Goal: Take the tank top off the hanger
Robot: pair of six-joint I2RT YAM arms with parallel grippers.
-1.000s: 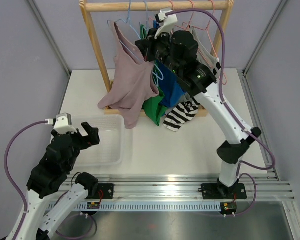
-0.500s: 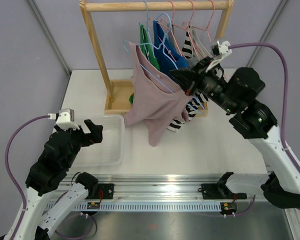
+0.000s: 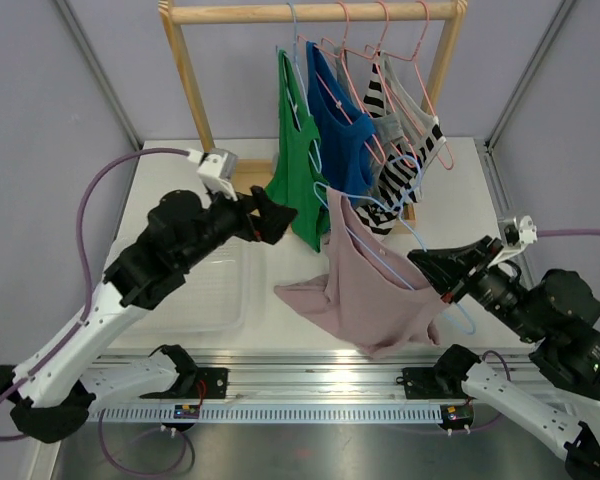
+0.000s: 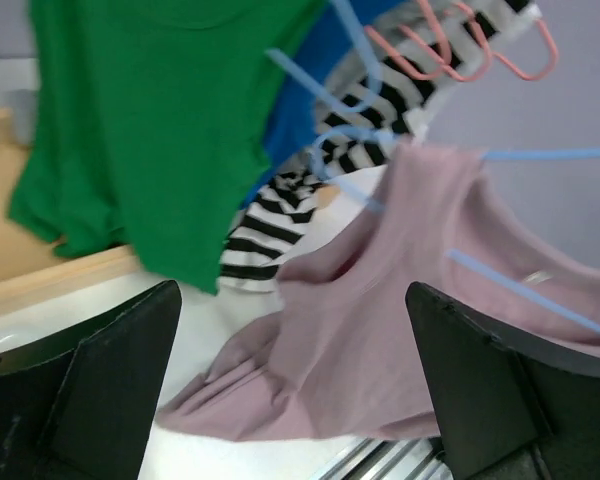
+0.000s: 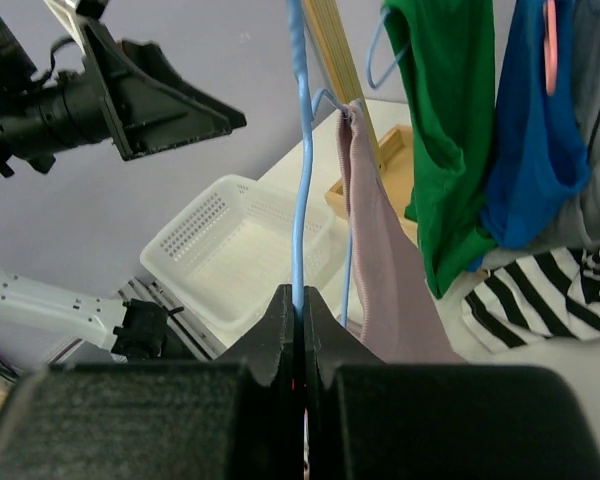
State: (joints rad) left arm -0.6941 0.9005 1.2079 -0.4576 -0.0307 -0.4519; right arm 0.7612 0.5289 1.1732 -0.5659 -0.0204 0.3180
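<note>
The mauve tank top [image 3: 365,295] hangs on a light blue hanger [image 3: 380,250], off the rail and low over the table's front middle; its hem trails left. My right gripper [image 3: 422,262] is shut on the hanger's wire, seen in the right wrist view [image 5: 300,300] with the hanger [image 5: 300,180] and the tank top [image 5: 380,260]. My left gripper [image 3: 283,215] is open and empty, just left of the tank top and beside the green top. In the left wrist view the gripper [image 4: 292,292] faces the tank top [image 4: 380,310] with jaws wide apart.
The wooden rack [image 3: 195,90] at the back holds a green top [image 3: 295,160], a blue top [image 3: 340,140] and striped and grey tops [image 3: 405,150] on hangers. A white basket [image 3: 215,290] sits on the table under my left arm.
My right gripper has carried the hanger and tank top from near the rack down toward the front right. My left arm has risen from beside the basket and reached right toward the tank top.
</note>
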